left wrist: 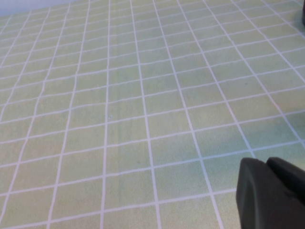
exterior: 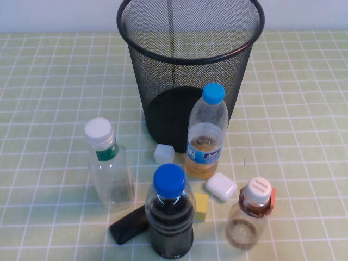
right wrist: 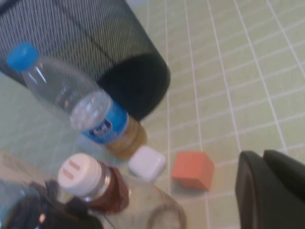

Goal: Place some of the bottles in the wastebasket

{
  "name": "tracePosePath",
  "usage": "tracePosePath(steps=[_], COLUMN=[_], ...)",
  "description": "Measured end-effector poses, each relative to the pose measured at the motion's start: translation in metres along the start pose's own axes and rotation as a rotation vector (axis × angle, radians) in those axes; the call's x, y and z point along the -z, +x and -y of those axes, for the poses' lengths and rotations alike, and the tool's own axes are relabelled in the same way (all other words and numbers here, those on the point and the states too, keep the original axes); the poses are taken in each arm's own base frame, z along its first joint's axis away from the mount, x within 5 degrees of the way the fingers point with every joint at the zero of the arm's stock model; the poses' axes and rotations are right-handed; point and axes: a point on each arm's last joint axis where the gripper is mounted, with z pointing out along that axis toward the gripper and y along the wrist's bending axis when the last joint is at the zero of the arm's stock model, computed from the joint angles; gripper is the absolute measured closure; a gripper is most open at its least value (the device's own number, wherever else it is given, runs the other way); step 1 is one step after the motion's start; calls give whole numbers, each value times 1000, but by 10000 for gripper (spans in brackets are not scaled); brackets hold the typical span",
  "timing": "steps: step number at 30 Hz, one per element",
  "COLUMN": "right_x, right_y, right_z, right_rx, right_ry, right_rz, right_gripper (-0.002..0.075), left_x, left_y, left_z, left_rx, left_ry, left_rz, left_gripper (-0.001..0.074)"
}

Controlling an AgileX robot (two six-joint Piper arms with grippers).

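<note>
1. Green checked bench [exterior: 304, 109]: open room left and right of tall black wire-mesh wastebasket [exterior: 190, 65] at rear centre.
2. Green-labelled white-capped clear bottle [exterior: 110, 166] front left; brown-banded white-capped clear bottle [exterior: 249, 215] front right.
3. Left hand [left wrist: 271, 193] over bare bench; right hand [right wrist: 271, 188] near orange cube [right wrist: 193, 170], seen clearly only in the right wrist view; finger spread impossible to tell for either.

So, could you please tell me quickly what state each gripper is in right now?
Left gripper: over bare tablecloth, holding nothing; open or shut cannot be told.
Right gripper: near the orange cube, holding nothing; cannot be told.

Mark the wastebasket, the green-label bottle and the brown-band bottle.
wastebasket [exterior: 190, 81]: high view, front mesh wall.
green-label bottle [exterior: 111, 176]: high view, clear body.
brown-band bottle [exterior: 246, 223]: high view, lower clear body.
</note>
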Motion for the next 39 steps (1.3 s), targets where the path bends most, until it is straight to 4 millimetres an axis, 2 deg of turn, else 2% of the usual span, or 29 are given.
tracePosePath(steps=[4, 8, 11, 17, 21, 25, 28, 33, 36, 39], right_x=[-1, -8, -19, -48, -69, -73, -65, -37, -25, -17], right_y=[-32, -53, -61, -67, -62, -58, -49, -28, -10, 5], right_z=[-9, -12, -12, -15, -33, -53, -61, -56, -46, -38], right_rx=[128, 186, 201, 294, 436, 571, 616, 664, 659, 636], right_ry=[80, 122, 125, 50, -45, -117, -160, -277, -357, -431], right_rz=[-115, -198, -285, -331, -329, -262, -228, -52, 59, 139], right_gripper=[729, 729, 729, 729, 729, 729, 729, 718, 641, 483], left_x=[0, 0, 0, 0, 0, 0, 0, 0, 0, 0], left_y=[0, 0, 0, 0, 0, 0, 0, 0, 0, 0], left_z=[0, 0, 0, 0, 0, 0, 0, 0, 0, 0], left_rx=[0, 0, 0, 0, 0, 0, 0, 0, 0, 0], left_ry=[0, 0, 0, 0, 0, 0, 0, 0, 0, 0], left_rz=[0, 0, 0, 0, 0, 0, 0, 0, 0, 0], left_gripper=[739, 739, 739, 739, 739, 739, 739, 739, 739, 739])
